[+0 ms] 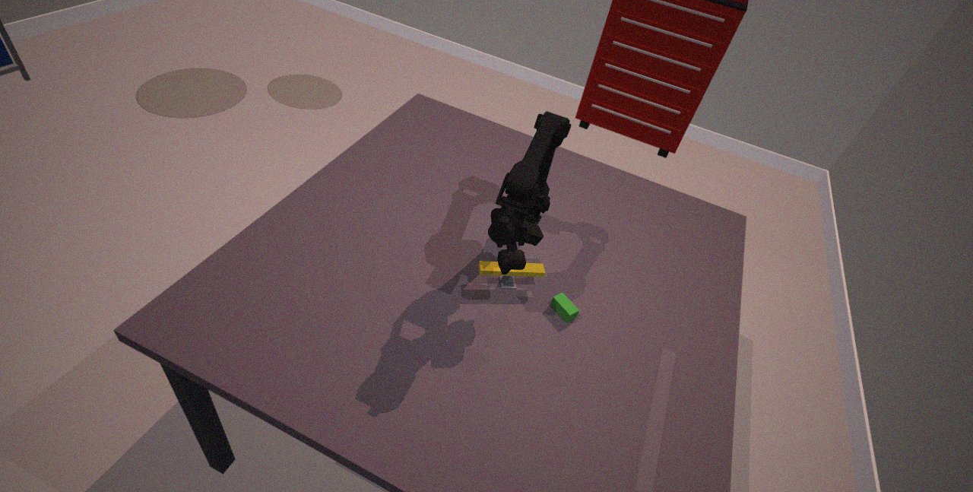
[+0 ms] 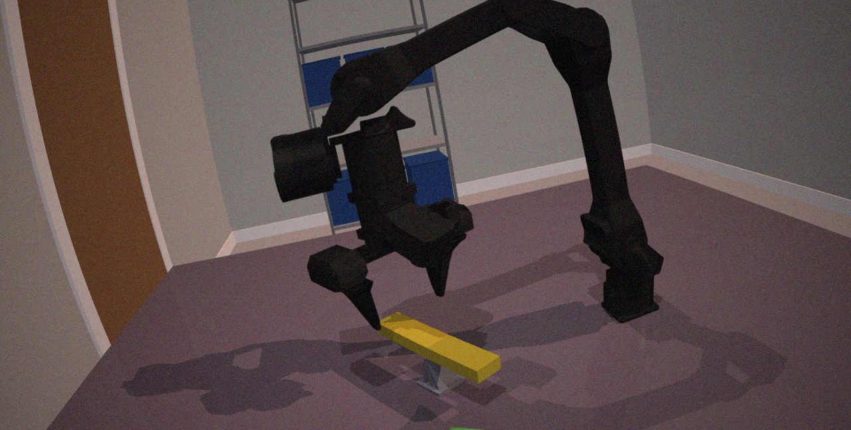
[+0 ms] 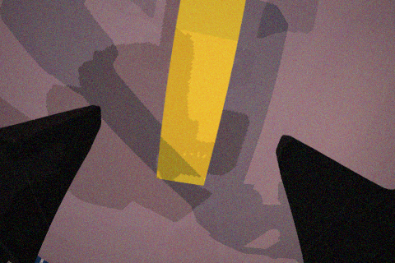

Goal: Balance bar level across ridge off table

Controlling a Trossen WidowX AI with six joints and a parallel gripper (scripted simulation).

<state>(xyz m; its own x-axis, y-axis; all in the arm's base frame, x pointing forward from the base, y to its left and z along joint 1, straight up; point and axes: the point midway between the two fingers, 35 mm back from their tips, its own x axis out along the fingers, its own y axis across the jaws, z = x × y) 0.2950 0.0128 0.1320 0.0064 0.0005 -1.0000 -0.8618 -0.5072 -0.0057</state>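
Note:
The yellow bar lies across the small grey ridge on the purple table. Both its ends stand clear of the table top and it looks about level. My gripper is open wide, with one finger on each side of the bar's end and nothing between them. One fingertip is close beside that end in the exterior view. The ridge is hidden under the bar in the wrist view.
A green block lies on the table just beyond the bar's other end. The arm's base stands further back. A red tool cabinet and a shelf with blue bins stand off the table.

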